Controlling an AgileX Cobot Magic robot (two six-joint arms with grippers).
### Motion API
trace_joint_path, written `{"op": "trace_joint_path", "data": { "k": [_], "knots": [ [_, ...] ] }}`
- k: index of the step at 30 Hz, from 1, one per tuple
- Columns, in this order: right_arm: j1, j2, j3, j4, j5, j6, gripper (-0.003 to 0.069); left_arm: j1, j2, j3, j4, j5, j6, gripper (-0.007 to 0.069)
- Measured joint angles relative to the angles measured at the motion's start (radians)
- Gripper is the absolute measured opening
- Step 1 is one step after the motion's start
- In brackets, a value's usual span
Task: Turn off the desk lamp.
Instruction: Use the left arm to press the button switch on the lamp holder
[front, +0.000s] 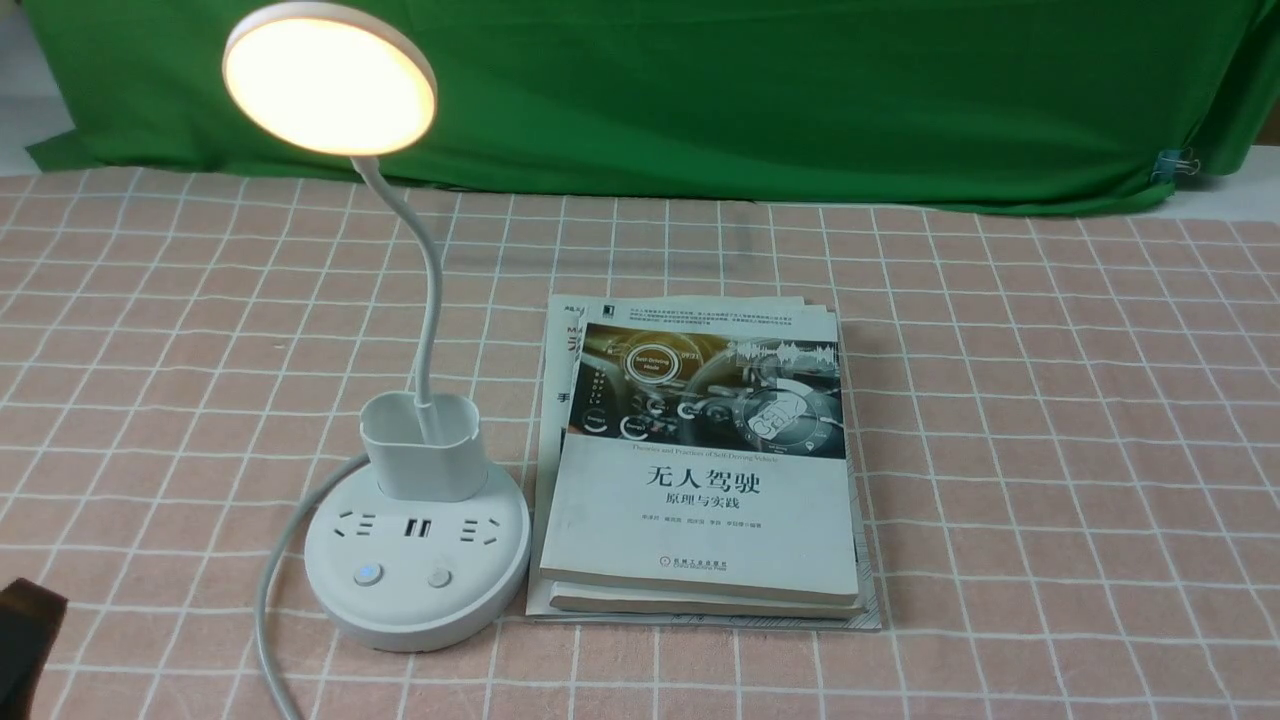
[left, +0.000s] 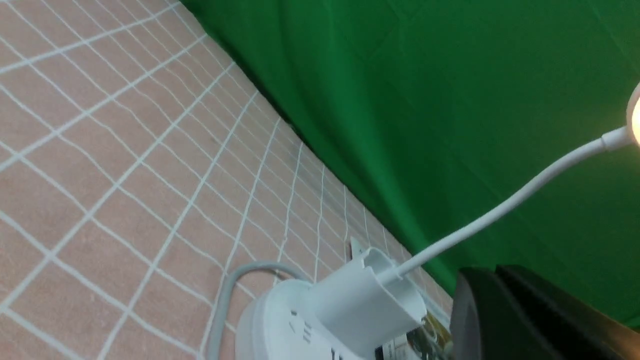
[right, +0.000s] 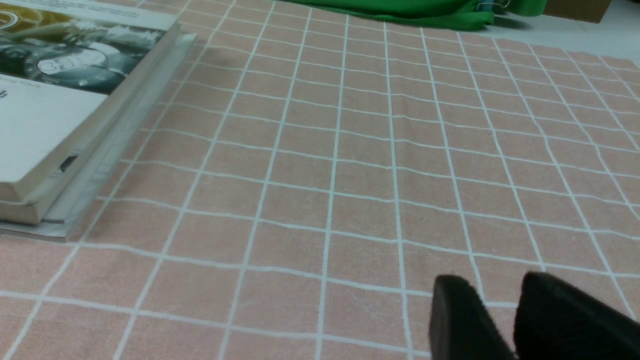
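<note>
The white desk lamp is lit. Its round disc head (front: 330, 80) glows at the upper left, and a thin bendy neck (front: 430, 290) runs down into the cup-shaped holder (front: 423, 447). The round base (front: 415, 600) has sockets and two buttons; the left button (front: 367, 574) glows blue and the right button (front: 440, 577) is plain. My left gripper (front: 25, 640) is at the lower left corner, well left of the base. In the left wrist view the left gripper (left: 492, 272) is shut and empty, near the holder (left: 360, 300). My right gripper (right: 500, 295) is slightly open and empty, well above the cloth.
A stack of books (front: 700, 470) lies just right of the lamp base and also shows in the right wrist view (right: 60, 110). The lamp's white cord (front: 275, 560) curves from the base toward the front edge. A pink checked cloth (front: 1050, 450) covers the table, with a green backdrop (front: 800, 90) behind.
</note>
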Motion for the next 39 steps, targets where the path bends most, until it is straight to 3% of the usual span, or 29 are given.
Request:
{"op": "trace_joint_path", "data": {
  "k": [7, 8, 12, 16, 25, 30, 39],
  "knots": [
    [0.0, 0.0, 0.0, 0.0, 0.0, 0.0, 0.024, 0.0, 0.293, -0.339, 0.235, 0.38, 0.005, 0.0005],
    [0.0, 0.0, 0.0, 0.0, 0.0, 0.0, 0.024, 0.0, 0.398, -0.429, 0.272, 0.501, 0.027, 0.0005],
    [0.0, 0.0, 0.0, 0.0, 0.0, 0.0, 0.024, 0.0, 0.655, -0.574, 0.313, 0.703, 0.155, 0.0005],
    [0.0, 0.0, 0.0, 0.0, 0.0, 0.0, 0.024, -0.052, 0.831, -0.632, 0.342, 0.729, 0.193, 0.0005],
    [0.0, 0.0, 0.0, 0.0, 0.0, 0.0, 0.024, -0.389, 1.258, -0.805, 0.525, 0.772, 0.098, 0.0005],
    [0.0, 0.0, 0.0, 0.0, 0.0, 0.0, 0.024, -0.45, 1.419, -0.938, 0.542, 0.786, 0.089, 0.0005],
    [0.0, 0.0, 0.0, 0.0, 0.0, 0.0, 0.024, -0.455, 1.625, -1.138, 0.613, 0.823, 0.073, 0.0005]
  ]
}}
